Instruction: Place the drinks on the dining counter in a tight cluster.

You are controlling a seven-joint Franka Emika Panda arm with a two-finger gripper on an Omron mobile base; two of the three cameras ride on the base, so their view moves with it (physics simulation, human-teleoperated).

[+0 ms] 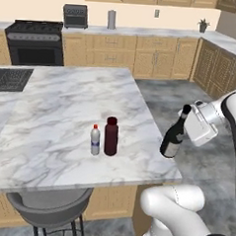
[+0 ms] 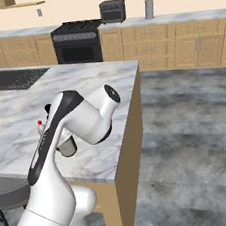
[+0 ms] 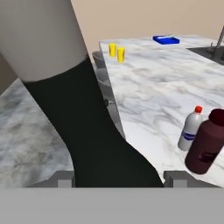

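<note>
— Where's the tall dark long-necked wine bottle?

— In my gripper, jaws clamped around its body, tilted, off the white-grey marble dining counter's right edge. Glass: heavy, slick, breakable, so mid-body suits.

— The others?

— Hand view: small clear red-capped bottle stands beside the stout maroon bottle near that edge. Right base view: my arm hides them.

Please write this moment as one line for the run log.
gripper: shut on wine bottle, tilted, off counter edge | small clear bottle, maroon bottle: upright together on dining counter
</note>
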